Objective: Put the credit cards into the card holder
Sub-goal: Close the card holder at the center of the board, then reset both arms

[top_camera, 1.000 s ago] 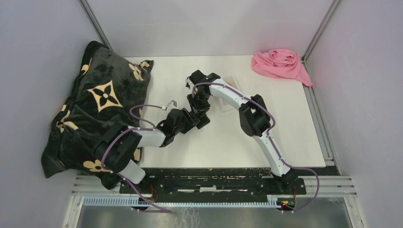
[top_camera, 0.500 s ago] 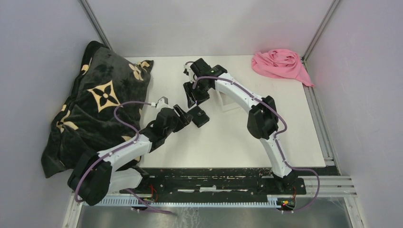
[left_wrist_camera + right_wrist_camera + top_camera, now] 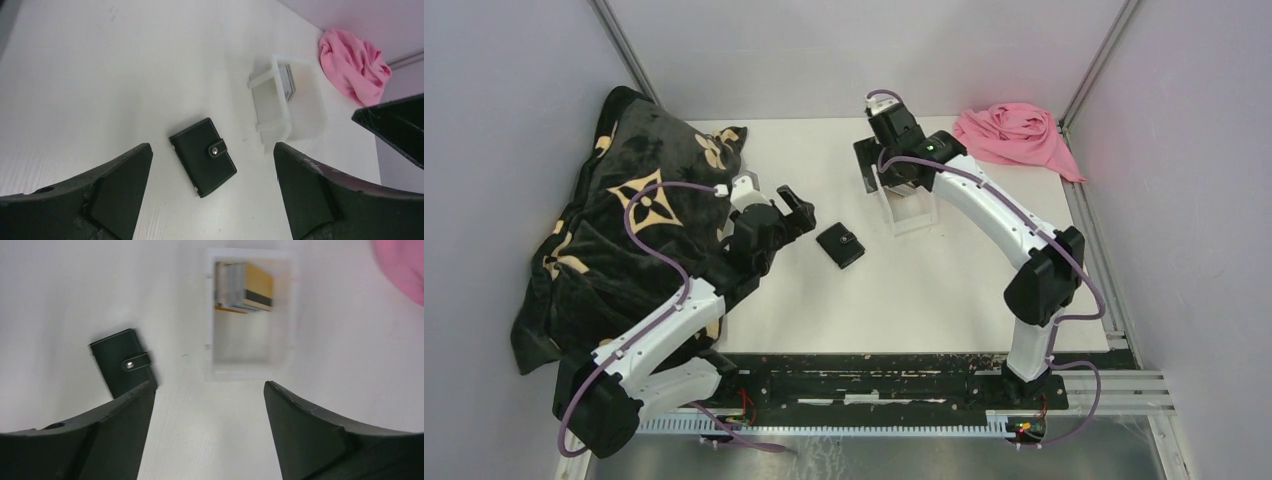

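The card holder (image 3: 840, 246) is a black wallet, shut with its stud strap, lying flat mid-table. It also shows in the left wrist view (image 3: 203, 156) and the right wrist view (image 3: 122, 368). The credit cards (image 3: 245, 287), one tan and others grey, stand on edge at the far end of a clear plastic tray (image 3: 250, 365). They also show in the left wrist view (image 3: 286, 80). My left gripper (image 3: 799, 208) is open and empty, left of the wallet, above the table (image 3: 212, 150). My right gripper (image 3: 886, 178) is open and empty, high over the tray's far end (image 3: 207, 385).
A black blanket with tan flower marks (image 3: 624, 220) is heaped along the table's left side under my left arm. A pink cloth (image 3: 1014, 135) lies at the back right corner. The clear tray (image 3: 909, 208) stands right of the wallet.
Both grippers have left the wallet, which now lies alone on the table. My left arm pulled back to the left. My right arm swung up to the back, above the tray.
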